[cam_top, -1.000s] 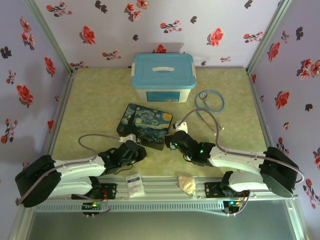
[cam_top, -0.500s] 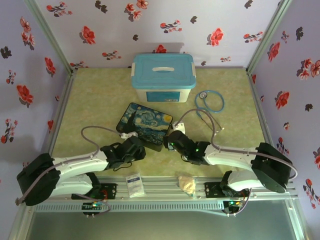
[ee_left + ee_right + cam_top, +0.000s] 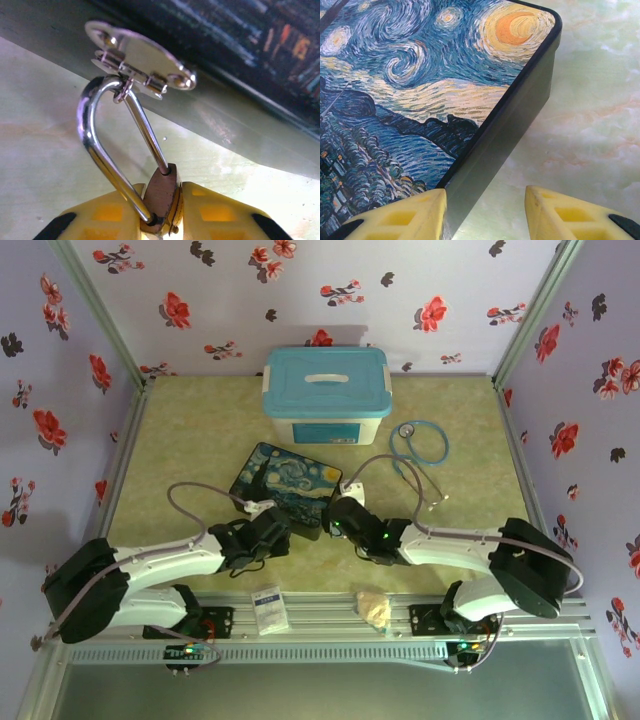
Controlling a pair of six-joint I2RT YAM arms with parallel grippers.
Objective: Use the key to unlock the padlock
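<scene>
1 padlock [image 3: 161, 196] in L gripper [image 3: 161, 216], 1 box [image 3: 420, 75]

Brass padlock [image 3: 161, 202]; swirling blue-and-yellow starry-night box [image 3: 420, 75]

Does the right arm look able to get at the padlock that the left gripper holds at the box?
Probably yes. The right gripper stands open at the starry box's corner, close to the padlock, and the table between looks free. But the left gripper's fingers flank its body.
</scene>
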